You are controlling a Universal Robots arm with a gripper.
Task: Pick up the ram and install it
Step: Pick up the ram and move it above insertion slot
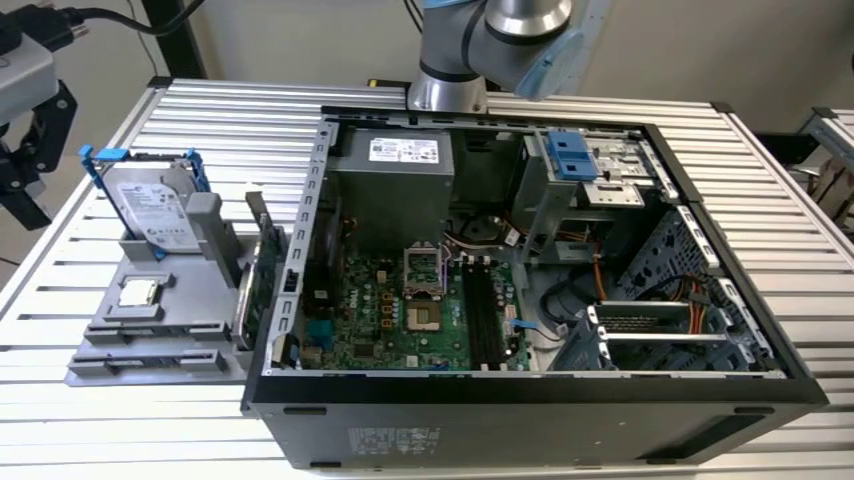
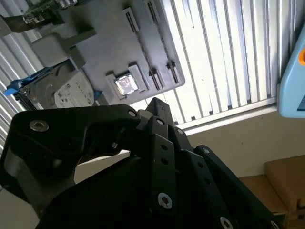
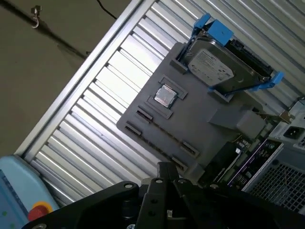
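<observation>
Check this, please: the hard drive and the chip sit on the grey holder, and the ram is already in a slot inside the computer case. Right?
One part is wrong. In the exterior view the ram stands on edge on the grey holder, beside the computer case, not inside it. The hard drive and chip do sit there.

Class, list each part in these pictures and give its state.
Ram: standing on edge in the gray holder, not installed.
Hard drive: upright in the holder.
Processor chip: flat in its recess.
Computer case: side open.
Memory slots: empty.
</observation>
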